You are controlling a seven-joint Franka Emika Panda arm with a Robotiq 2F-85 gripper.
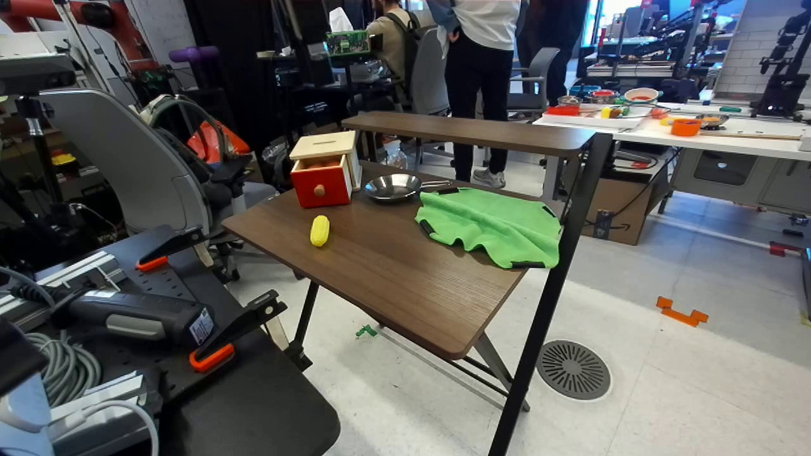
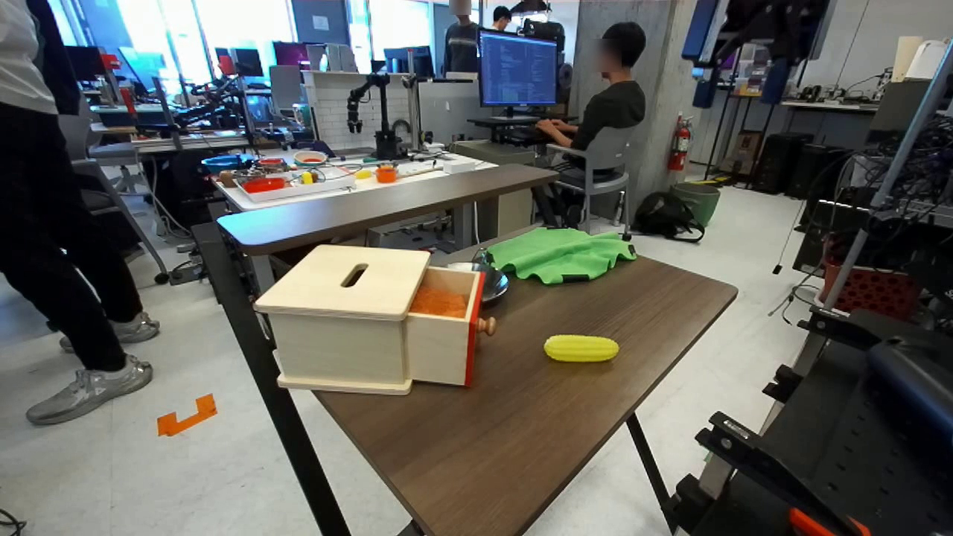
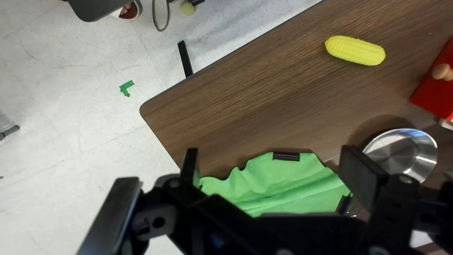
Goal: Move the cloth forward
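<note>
In the wrist view, the black two-fingered gripper [image 3: 274, 168] spans the lower frame, fingers wide apart. The rumpled bright green fabric cloth [image 3: 276, 184] lies at lower centre, on the brown wood-grain table [image 3: 247, 106].

Amazon smile logo [image 1: 626, 237], on cardboard box [image 1: 622, 197]
</note>
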